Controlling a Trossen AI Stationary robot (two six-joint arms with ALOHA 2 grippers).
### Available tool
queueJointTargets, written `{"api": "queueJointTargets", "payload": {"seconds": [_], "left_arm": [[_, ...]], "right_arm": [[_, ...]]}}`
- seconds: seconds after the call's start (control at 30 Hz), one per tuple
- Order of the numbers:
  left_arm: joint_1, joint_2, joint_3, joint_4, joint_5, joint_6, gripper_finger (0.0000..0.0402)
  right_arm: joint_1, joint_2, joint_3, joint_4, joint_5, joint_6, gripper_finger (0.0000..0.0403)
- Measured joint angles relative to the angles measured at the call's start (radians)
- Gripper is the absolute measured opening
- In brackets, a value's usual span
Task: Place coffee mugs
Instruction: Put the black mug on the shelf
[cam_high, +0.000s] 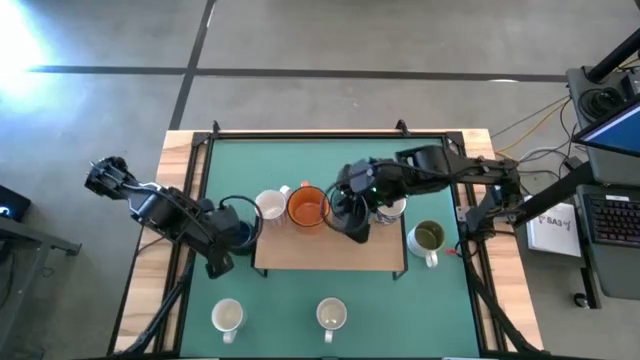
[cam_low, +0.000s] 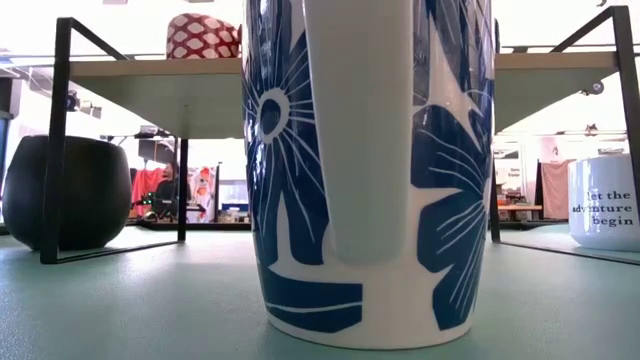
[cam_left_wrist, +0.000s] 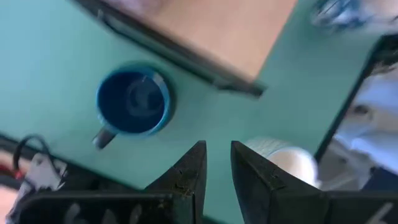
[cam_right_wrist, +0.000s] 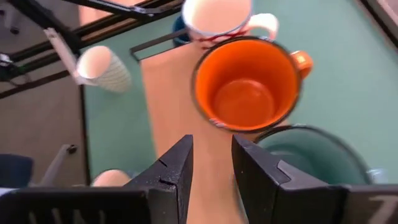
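Note:
A wooden riser (cam_high: 330, 250) stands on the green mat. On it stand a white mug (cam_high: 270, 205), an orange mug (cam_high: 307, 207) and a teal mug (cam_right_wrist: 311, 155). My right gripper (cam_right_wrist: 212, 162) hovers above the riser beside the orange mug (cam_right_wrist: 245, 84) and the teal mug. Its fingers are a narrow gap apart and hold nothing. The navy mug (cam_left_wrist: 132, 101) stands on the mat left of the riser. My left gripper (cam_left_wrist: 217, 168) hangs above the mat near it, narrowly open and empty. A printed white mug (cam_low: 605, 200) and an olive-inside mug (cam_high: 428, 238) stand to the right.
Two cream mugs (cam_high: 228, 317) (cam_high: 330, 315) stand near the table's front edge; the second, with blue flowers (cam_low: 370, 170), fills the low view. The riser's black legs (cam_low: 55, 140) stand on the mat. Cables and a keyboard (cam_high: 610, 215) lie beyond the right edge.

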Motion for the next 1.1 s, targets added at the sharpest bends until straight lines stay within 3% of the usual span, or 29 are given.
{"api": "queueJointTargets", "payload": {"seconds": [0.4, 0.67, 1.1], "left_arm": [[0.0, -0.103, -0.381, 0.172, 0.02, 0.154, 0.0055], [0.0, -0.078, -0.493, 0.293, 0.0, 0.293, 0.0055], [0.001, -0.07, -0.566, 0.336, -0.106, 0.345, 0.0055]], "right_arm": [[0.111, -0.011, 0.0, -0.106, 0.002, 0.152, 0.0102], [0.126, -0.011, 0.0, -0.127, 0.006, 0.18, 0.0102], [0.126, -0.011, 0.0, -0.127, 0.011, 0.16, 0.0098]]}}
